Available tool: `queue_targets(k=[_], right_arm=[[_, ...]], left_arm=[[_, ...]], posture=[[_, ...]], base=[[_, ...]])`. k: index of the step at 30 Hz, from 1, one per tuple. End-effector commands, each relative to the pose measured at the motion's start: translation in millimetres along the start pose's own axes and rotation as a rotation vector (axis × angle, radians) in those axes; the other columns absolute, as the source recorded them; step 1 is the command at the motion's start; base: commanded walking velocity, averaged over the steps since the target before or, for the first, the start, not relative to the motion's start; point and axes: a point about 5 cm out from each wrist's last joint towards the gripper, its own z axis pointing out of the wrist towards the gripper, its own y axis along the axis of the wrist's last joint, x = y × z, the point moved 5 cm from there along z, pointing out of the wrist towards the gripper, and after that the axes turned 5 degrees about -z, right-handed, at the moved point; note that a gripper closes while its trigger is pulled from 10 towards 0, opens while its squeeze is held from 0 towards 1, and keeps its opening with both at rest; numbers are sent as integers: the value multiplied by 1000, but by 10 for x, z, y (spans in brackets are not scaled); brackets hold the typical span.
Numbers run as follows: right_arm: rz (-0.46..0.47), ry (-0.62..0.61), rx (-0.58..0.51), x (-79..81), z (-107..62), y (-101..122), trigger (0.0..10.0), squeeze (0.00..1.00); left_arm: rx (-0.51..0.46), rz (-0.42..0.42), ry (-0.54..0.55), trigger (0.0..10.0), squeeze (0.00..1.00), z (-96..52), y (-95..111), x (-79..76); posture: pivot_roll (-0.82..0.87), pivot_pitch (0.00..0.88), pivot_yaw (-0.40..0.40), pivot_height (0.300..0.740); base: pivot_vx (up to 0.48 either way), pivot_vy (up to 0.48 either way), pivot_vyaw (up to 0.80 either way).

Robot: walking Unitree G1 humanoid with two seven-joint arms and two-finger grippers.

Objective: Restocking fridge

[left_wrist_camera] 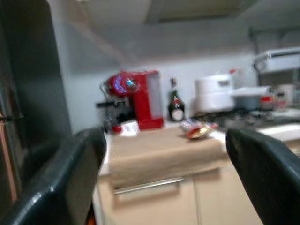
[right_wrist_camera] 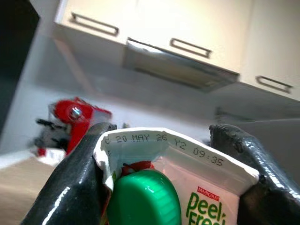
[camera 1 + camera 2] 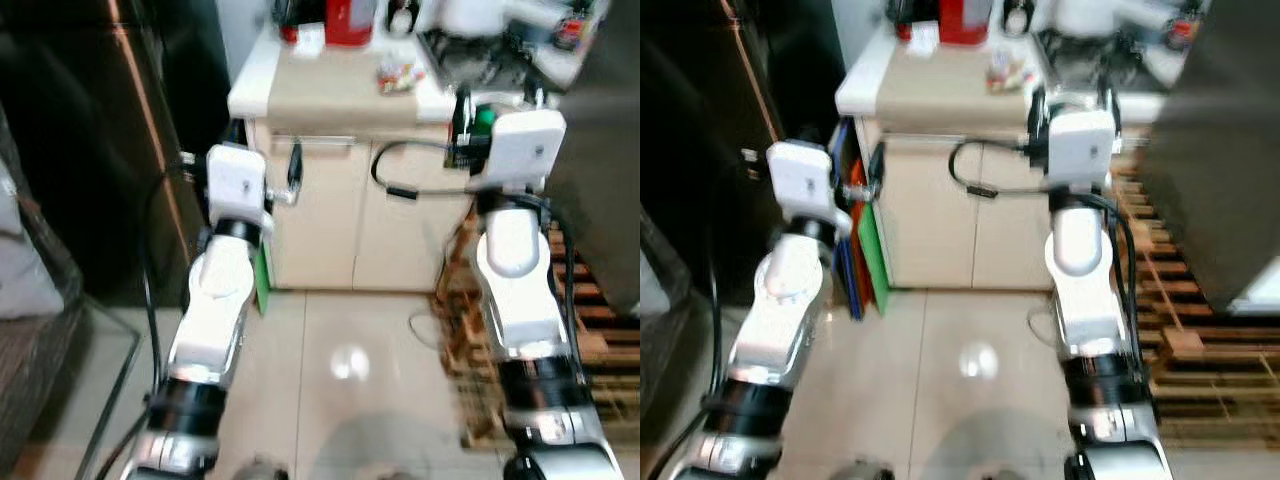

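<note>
Right hand [image 2: 164,187] clamped on green-capped juice carton [image 2: 187,187], apparently sealed; left hand [image 1: 164,178] spread open, empty, facing counter [image 1: 164,150]

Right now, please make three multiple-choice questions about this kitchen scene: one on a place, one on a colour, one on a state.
1. Where does the coffee machine stand?
A. on the counter
B. on the floor
C. on the wooden pallet

2. What colour is the cap of the carton?
A. blue
B. green
C. white

3. What is the state of the left gripper?
A. shut on a bottle
B. shut on a cloth
C. open, holding nothing

Answers: 1 A, it sits on the counter top. 2 B, the cap is green. 3 C, its fingers stand wide apart.
</note>
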Motion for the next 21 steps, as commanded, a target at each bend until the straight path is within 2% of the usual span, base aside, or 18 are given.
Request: queue_targets(k=[1,3,21], right_arm=[[15,7,9,11,9,-5,10000,0],[14,7,11,11,7,-11,10000,0],[22,16,57,-3,-33,-115,10000,0]], left_arm=[[-14,3,-10,10000,0,6,49,46],[-14,5,-18,10000,0,3,51,40],[-31,-16,-60,10000,0,-16,81,-25]], posture=[[-54,0,24,740],[-53,0,24,740],[-60,0,32,740]], base=[[0,0,0],[0,0,0],[0,-480,0]])
